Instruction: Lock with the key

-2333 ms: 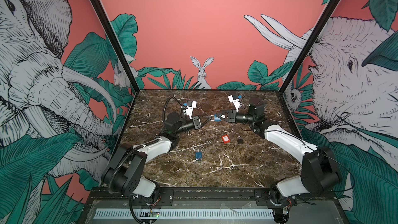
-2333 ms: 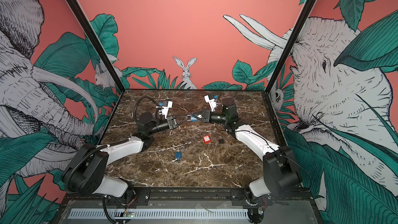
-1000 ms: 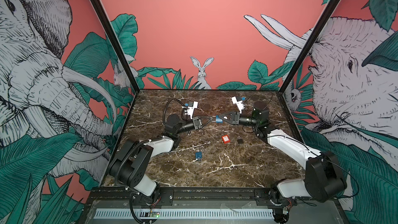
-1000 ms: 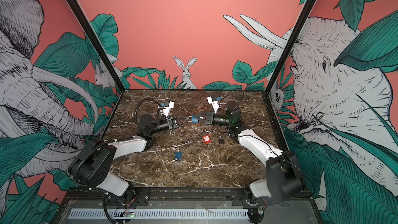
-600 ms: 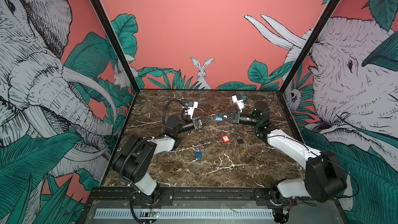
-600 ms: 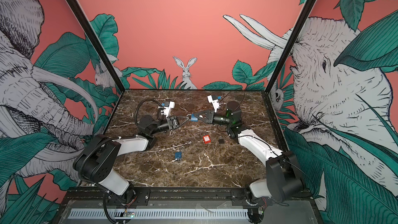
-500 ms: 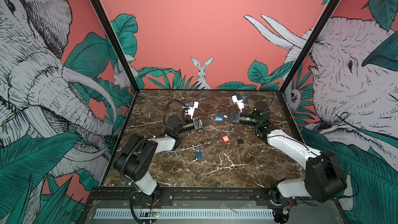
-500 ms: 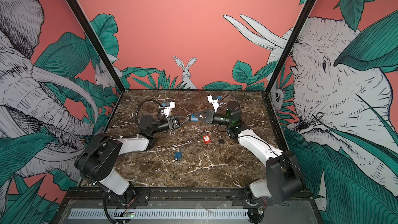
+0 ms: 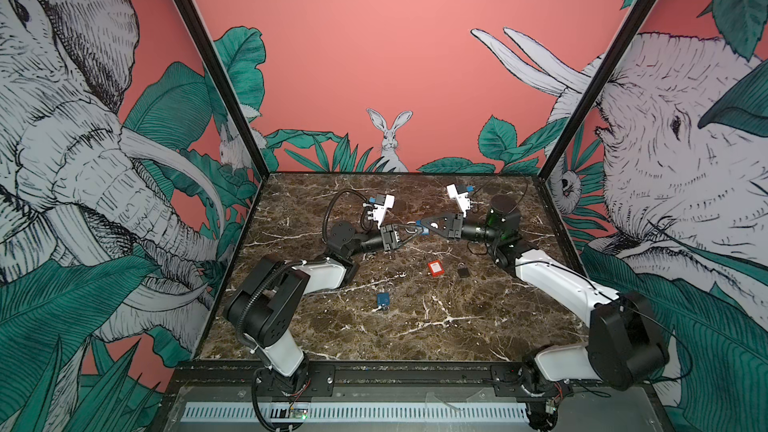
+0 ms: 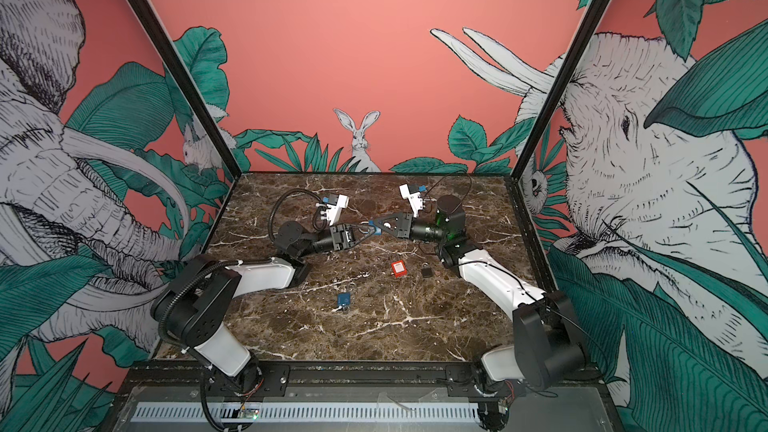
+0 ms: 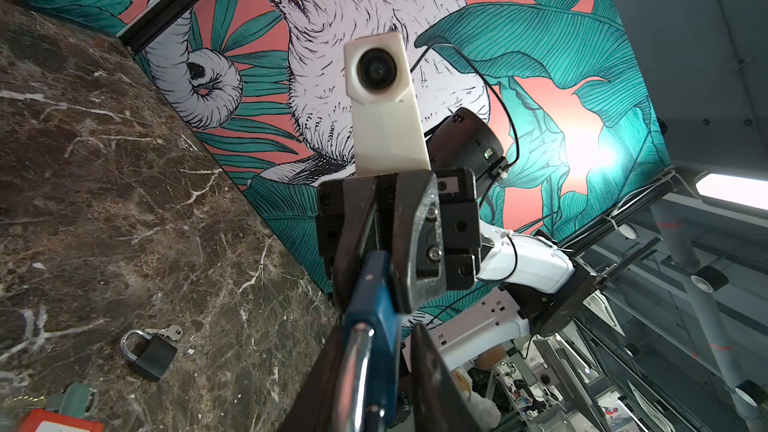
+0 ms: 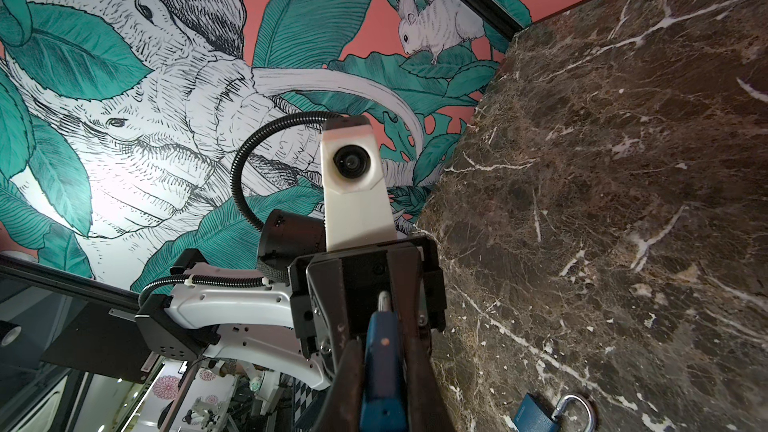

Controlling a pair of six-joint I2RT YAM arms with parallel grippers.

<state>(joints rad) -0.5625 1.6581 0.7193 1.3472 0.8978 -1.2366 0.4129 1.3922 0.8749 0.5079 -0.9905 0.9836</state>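
In right tool [image 9: 423,227], blue padlock [image 11: 374,305], beside left tool [image 9: 410,231]

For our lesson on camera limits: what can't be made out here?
Keyhole of held blue padlock: both wrist views, hidden inside right gripper.
Whether left gripper clamps the shackle: too small in top views, padlock blocks wrist views.
Red padlock: left wrist view, mostly cropped.

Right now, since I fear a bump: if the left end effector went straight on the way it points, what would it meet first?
The blue padlock gripped by the right end effector; its shackle lies between the left fingers. Just behind comes the right end effector itself.
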